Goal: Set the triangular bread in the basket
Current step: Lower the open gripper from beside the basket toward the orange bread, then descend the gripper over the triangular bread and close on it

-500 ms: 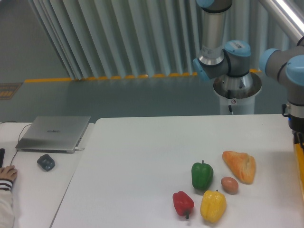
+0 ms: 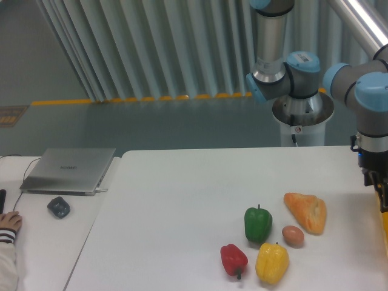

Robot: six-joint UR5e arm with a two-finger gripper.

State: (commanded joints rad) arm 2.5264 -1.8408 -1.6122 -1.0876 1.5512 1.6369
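White table (image 2: 182, 200) stretches out in front of a wall of pale vertical slats. At the far right edge, the basket (image 2: 384, 225) shows only as a narrow yellow strip; its contents are hidden. On the tabletop the triangular bread (image 2: 307, 211) lies well apart from it, with a brown egg (image 2: 293, 236) just beside, then a green pepper (image 2: 258, 223), yellow pepper (image 2: 271, 262) and red pepper (image 2: 233, 259). A laptop (image 2: 70, 170) sits on the neighbouring desk. Over the basket's side the arm hangs down; its gripper (image 2: 377, 185) is cut off, so I cannot tell its grip.
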